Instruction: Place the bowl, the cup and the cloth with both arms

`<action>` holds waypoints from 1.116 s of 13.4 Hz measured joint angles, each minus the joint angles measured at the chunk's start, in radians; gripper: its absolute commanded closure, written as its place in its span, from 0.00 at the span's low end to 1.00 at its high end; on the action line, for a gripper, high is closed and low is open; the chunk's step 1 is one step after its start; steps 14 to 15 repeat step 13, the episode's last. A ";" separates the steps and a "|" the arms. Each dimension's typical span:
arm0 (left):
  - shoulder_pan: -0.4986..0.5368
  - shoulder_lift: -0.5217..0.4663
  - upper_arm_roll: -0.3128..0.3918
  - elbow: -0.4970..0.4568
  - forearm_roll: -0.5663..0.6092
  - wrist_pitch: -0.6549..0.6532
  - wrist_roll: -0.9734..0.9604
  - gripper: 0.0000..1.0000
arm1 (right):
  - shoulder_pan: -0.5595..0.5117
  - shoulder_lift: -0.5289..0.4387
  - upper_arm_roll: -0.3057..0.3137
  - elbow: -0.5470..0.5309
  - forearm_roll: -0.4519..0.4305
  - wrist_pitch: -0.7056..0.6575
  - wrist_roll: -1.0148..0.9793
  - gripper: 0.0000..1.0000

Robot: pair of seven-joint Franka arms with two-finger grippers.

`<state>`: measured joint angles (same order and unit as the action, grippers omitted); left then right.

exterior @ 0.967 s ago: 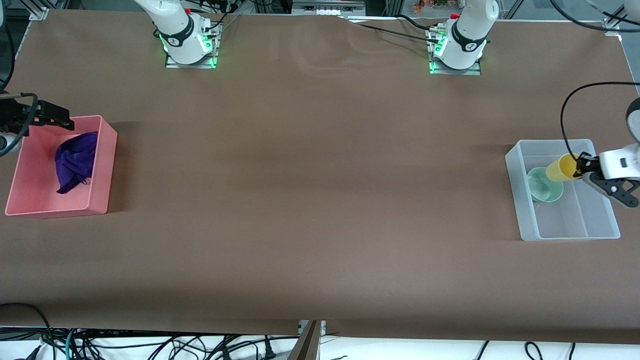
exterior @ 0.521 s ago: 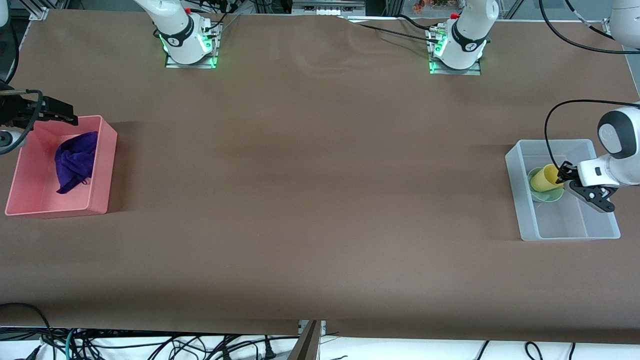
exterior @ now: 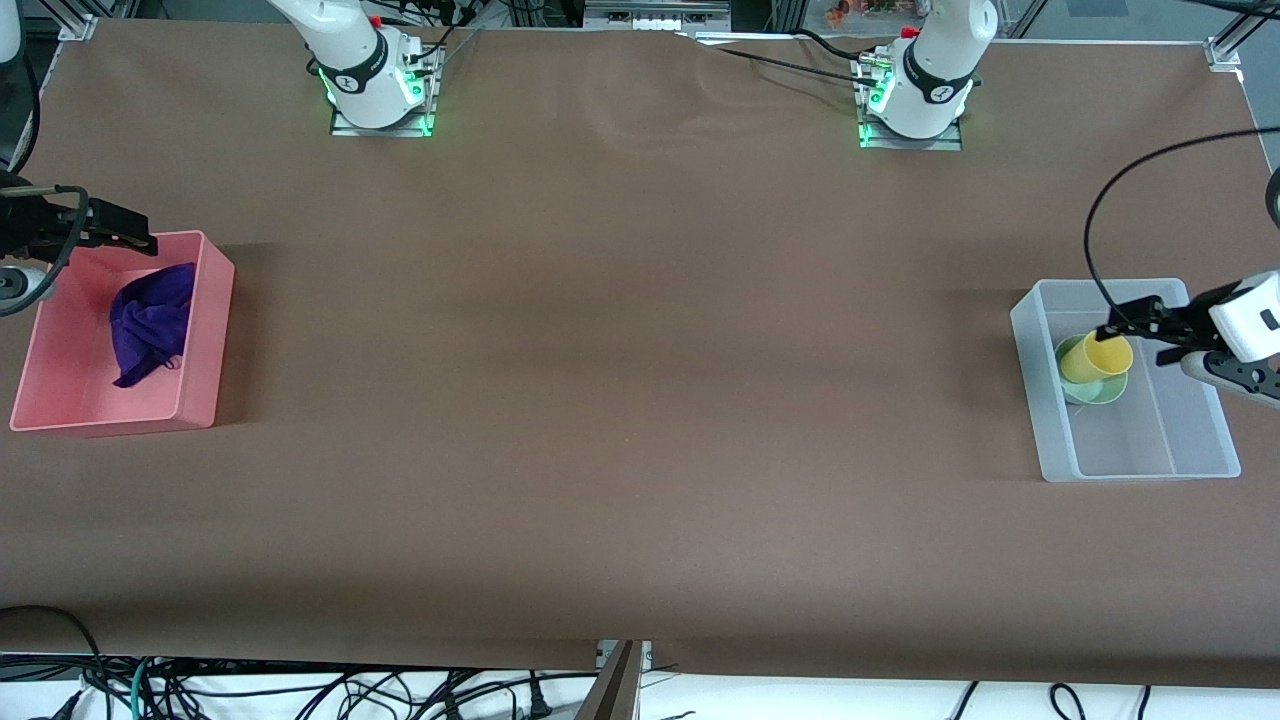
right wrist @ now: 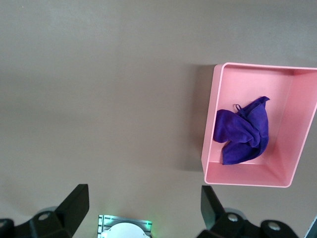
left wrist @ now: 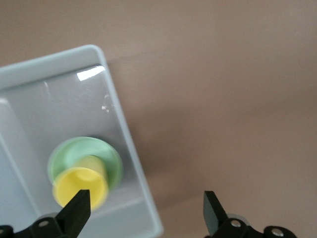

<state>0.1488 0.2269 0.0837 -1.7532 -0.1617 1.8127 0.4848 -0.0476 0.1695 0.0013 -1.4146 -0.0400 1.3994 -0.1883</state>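
Observation:
The yellow cup [exterior: 1094, 357] sits inside the pale green bowl [exterior: 1100, 388], which rests in a clear plastic bin [exterior: 1140, 465] at the left arm's end of the table. My left gripper [exterior: 1120, 320] is open and empty, just above the cup. In the left wrist view the cup [left wrist: 80, 186] and bowl [left wrist: 74, 151] show beside one finger of the left gripper [left wrist: 146, 201]. The purple cloth [exterior: 152, 320] lies crumpled in a pink bin [exterior: 205, 330] at the right arm's end. My right gripper [exterior: 135, 232] hangs open and empty over that bin's corner nearest the robots' bases.
In the right wrist view the cloth [right wrist: 242, 131] lies in the pink bin [right wrist: 210, 124], with the right arm's base [right wrist: 124, 229] between the open fingers. The two arm bases [exterior: 380, 90] [exterior: 915, 100] stand along the table's edge. Brown table cover spans between the bins.
My left gripper lowered the yellow cup into the green bowl, let it go and pulled back up, open. My right gripper stayed nearly still over the pink bin's corner.

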 measured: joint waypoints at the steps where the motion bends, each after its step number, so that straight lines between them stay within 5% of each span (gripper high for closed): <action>1: -0.017 -0.025 -0.037 0.011 0.015 -0.044 -0.126 0.00 | 0.000 0.000 0.000 0.000 0.000 0.000 0.000 0.00; 5: -0.076 -0.145 -0.196 0.024 0.142 -0.169 -0.507 0.00 | 0.000 0.001 -0.001 0.000 0.000 0.002 0.000 0.00; 9: -0.135 -0.273 -0.179 0.040 0.152 -0.229 -0.538 0.00 | 0.000 0.004 -0.001 0.004 0.000 0.010 0.000 0.00; 15: -0.142 -0.280 -0.169 0.076 0.152 -0.273 -0.537 0.00 | 0.000 0.005 -0.001 0.008 0.000 0.011 0.000 0.00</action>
